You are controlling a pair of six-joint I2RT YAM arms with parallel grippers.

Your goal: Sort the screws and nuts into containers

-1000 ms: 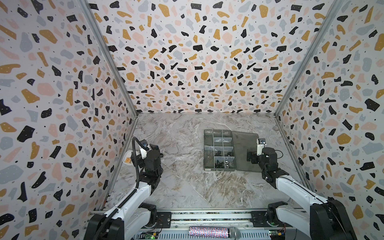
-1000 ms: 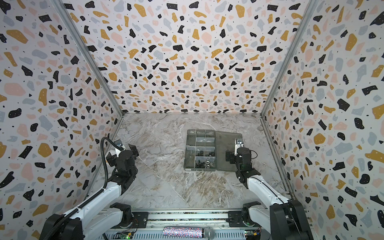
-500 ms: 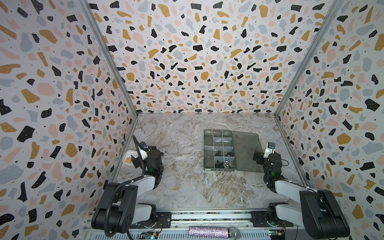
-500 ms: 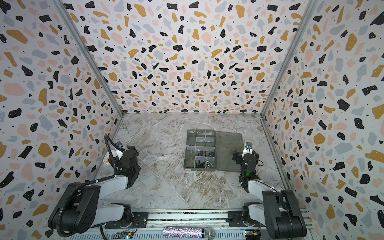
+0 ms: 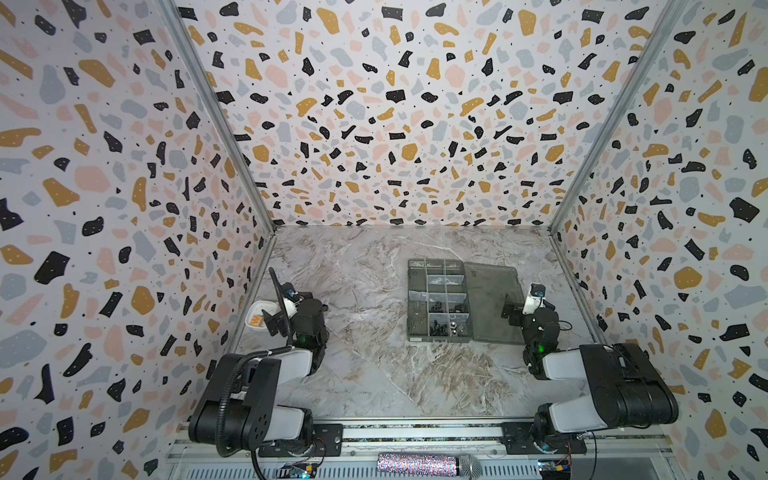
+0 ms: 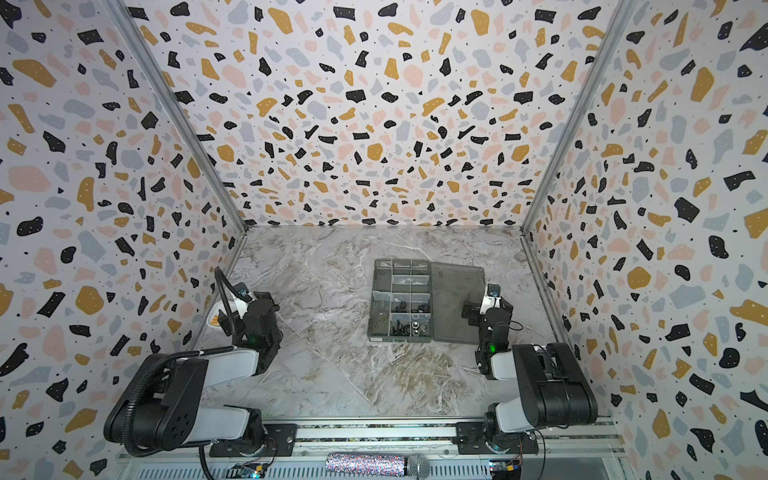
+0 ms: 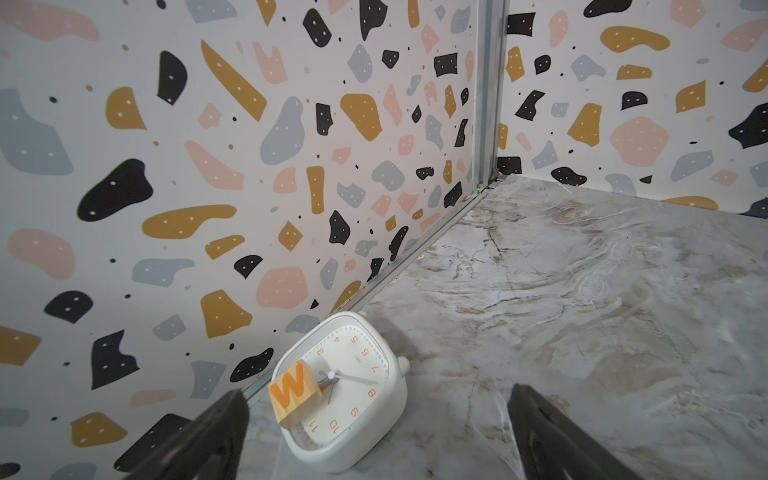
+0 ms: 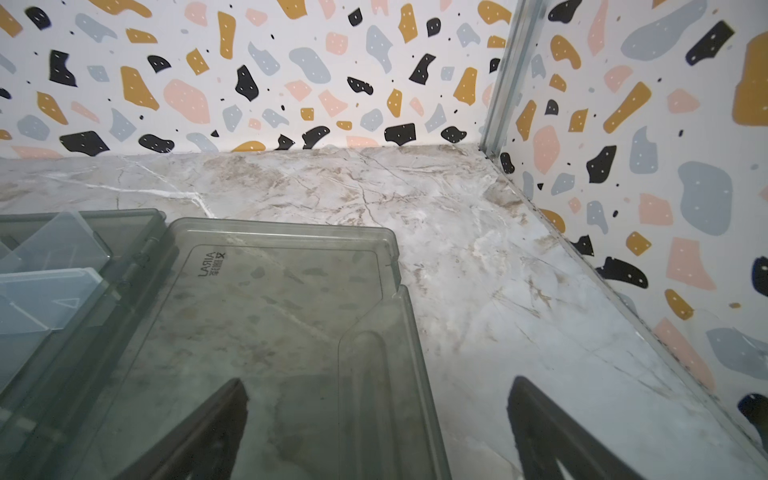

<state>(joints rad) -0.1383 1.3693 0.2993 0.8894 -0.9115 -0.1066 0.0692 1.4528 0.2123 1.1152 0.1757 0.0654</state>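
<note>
Two arms sit folded at the near edge of the desk [image 5: 374,374], both empty-handed. The left end effector [image 7: 376,392] has its jaws spread wide with nothing between them, and it points at one white clock [image 7: 361,428] lying face-up against the left wall. Orange numerals from 3 round to 11 are readable on the dial, and a single wooden block [image 7: 295,392] printed with an orange "W" rests on the face.

The right end effector [image 8: 378,381] is just as wide apart and holds nothing, with one finger over the open lid [image 8: 270,332] and the other over bare desk. Raised letters on that lid read "LARIA" from this side; the two characters beside them are too small to make out.

In both top views there is one organiser box [image 5: 409,299] right of centre, its lid flat on the desk beside it. The parts lie in the compartments [image 5: 440,316] nearest the arms — black nuts [image 5: 438,307], silver nuts [image 5: 453,326] and thin screws [image 5: 419,320] in the long left one. They are too small to count.
</note>
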